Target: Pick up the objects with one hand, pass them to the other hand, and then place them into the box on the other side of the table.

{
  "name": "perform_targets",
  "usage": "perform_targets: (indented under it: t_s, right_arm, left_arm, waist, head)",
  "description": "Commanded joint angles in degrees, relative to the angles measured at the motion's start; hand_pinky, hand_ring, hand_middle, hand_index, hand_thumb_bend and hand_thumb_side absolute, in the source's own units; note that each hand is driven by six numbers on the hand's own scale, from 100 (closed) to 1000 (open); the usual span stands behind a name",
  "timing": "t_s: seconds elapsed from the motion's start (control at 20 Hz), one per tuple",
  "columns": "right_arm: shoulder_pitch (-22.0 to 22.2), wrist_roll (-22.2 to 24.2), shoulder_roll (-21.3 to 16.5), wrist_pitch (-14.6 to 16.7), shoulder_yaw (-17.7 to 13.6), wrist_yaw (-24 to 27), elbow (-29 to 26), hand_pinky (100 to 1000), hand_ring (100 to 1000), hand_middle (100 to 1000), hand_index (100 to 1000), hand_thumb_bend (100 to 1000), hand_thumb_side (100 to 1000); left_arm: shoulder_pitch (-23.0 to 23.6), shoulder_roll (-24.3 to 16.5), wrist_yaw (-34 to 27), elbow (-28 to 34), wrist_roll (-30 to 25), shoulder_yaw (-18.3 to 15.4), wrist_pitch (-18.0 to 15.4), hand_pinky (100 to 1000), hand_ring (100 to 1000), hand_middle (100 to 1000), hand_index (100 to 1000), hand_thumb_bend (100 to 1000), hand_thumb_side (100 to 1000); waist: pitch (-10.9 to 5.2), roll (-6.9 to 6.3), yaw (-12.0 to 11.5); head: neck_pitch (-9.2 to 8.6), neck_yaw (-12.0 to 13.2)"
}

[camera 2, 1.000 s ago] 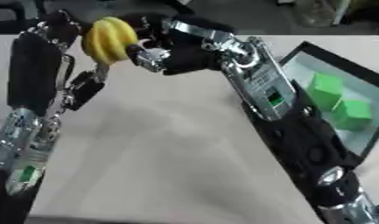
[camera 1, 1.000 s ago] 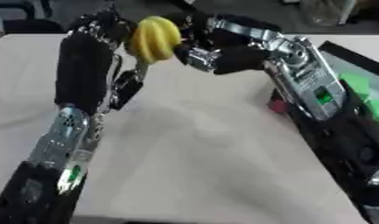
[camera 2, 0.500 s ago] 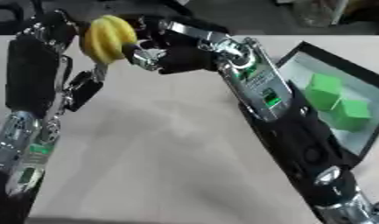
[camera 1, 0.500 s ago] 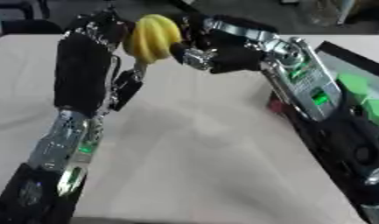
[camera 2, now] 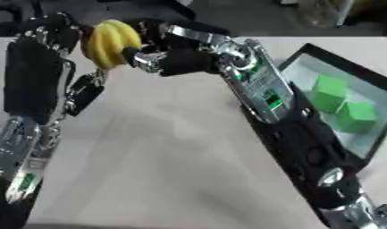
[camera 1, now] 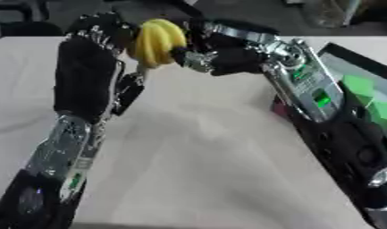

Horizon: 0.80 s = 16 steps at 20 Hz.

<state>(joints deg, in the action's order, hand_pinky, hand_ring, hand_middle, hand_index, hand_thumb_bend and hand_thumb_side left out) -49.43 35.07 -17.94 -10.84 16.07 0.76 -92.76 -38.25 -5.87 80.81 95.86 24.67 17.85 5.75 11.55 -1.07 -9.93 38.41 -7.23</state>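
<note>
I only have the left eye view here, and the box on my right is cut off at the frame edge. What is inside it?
Observer: Two green blocks lie in the box, one behind the other.
Operator: Is there bare floor left in it?
Observer: Yes, pale floor shows on the side nearer the right arm, left of the blocks.
Operator: And the yellow thing?
Observer: The yellow ridged thing is between both hands; the right hand has its fingers at it, the left hand is against its other side.
</note>
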Motion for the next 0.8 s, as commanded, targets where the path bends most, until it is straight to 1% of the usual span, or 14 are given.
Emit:
perform_targets:
  t_s: [0.05,0.45,0.5,0.75,0.8]
  right_arm:
    - [-1.42,0.46,-0.17,0.01,-0.08,0.0,-0.23,1000,1000,1000,1000,100,528]
    - [-1.53,1.21,-0.1,0.06,0.18,-0.24,-0.04,1000,1000,1000,1000,100,524]
    - [-1.53,1.3,-0.1,0.06,0.24,-0.35,0.04,1000,1000,1000,1000,100,497]
    - [-1.5,1.0,0.13,-0.62,0.25,-0.29,0.92,1000,1000,1000,1000,100,445]
    - [-1.51,0.71,0.18,-0.84,0.22,-0.04,1.09,1000,1000,986,1000,100,433]
  left_arm:
    - [-1.04,0.27,0.69,1.34,0.07,-0.02,-0.3,576,498,462,588,263,100]
    - [-1.32,0.45,1.4,1.2,0.53,0.18,-0.84,576,498,463,588,263,100]
    - [-1.43,0.45,1.56,1.24,0.68,0.25,-1.03,576,500,465,588,265,100]
    - [-1.63,0.53,2.13,1.11,1.69,0.47,-2.44,577,503,468,591,266,100]
    - [-1.62,0.54,2.13,1.02,1.83,0.48,-2.69,577,503,468,591,266,100]
  waist:
    - [-1.35,0.39,-0.15]
    - [-1.25,0.48,-0.26]
    - [-1.26,0.49,-0.28]
    - [-1.33,0.54,-0.35]
    - [-1.35,0.54,-0.37]
  head:
    - [-0.61,-0.16]
    - [-0.55,-0.29]
    - [-0.5,-0.4]
    - [-0.32,-0.57]
    - [-0.26,-0.59]
